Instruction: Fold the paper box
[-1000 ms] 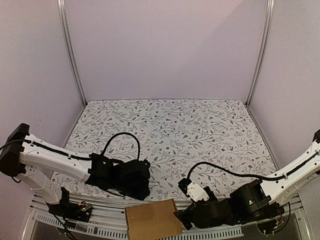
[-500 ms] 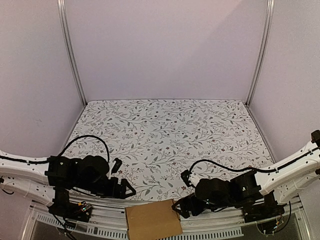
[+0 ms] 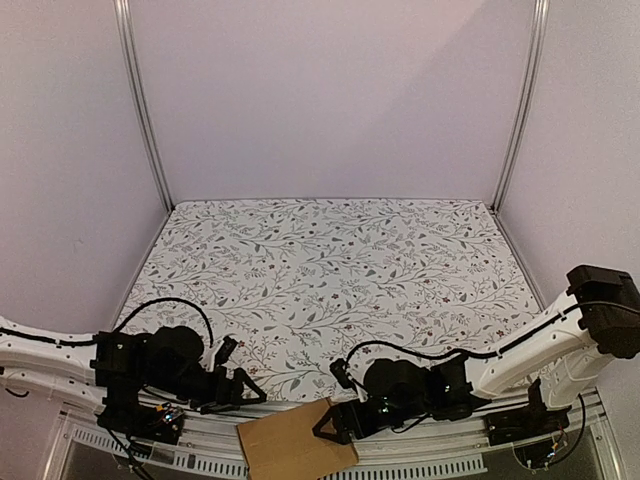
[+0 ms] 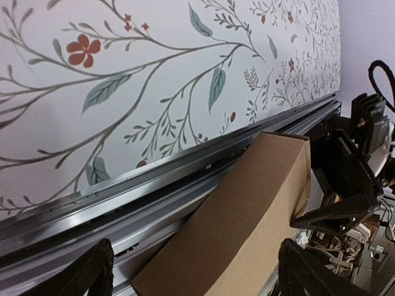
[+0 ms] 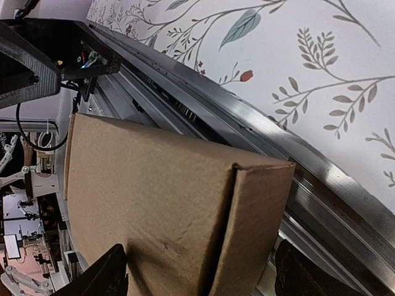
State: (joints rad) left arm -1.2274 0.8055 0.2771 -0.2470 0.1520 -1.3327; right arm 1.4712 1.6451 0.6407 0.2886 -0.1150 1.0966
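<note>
**One partly folded box at the near rail, two pincers released beside it**

I count one paper box (image 3: 290,445). It is plain brown and a slim rectangle, not yet fully closed. It does not sit on the flowered table (image 3: 330,260). It lies on the metal rail (image 4: 123,209) that runs along the table's near edge, between my two arm bases, and it is turned askew to that edge. From the right wrist I see one broad face and one narrow end, with a single open gap where they meet.

Two arms are in view, both stretched low along the near edge and pointing inward at each other. Each has one black cable looped over it, so two cables. Two metal uprights (image 3: 140,100) stand at the back corners of the enclosure.

The left gripper (image 3: 242,375) is released. Its two fingertips (image 4: 92,271) sit far apart at the bottom corners of the left wrist view, with the box lying beyond them. From above it sits just left of the box and apart from it, gripping nothing.

The right gripper (image 3: 332,420) is at the box's right end. Its two fingertips (image 5: 114,271) are spread wide, with the narrow end of the box showing in the gap between them. The jaws are clearly parted and not clenched. I cannot tell whether either pad touches the cardboard.
</note>
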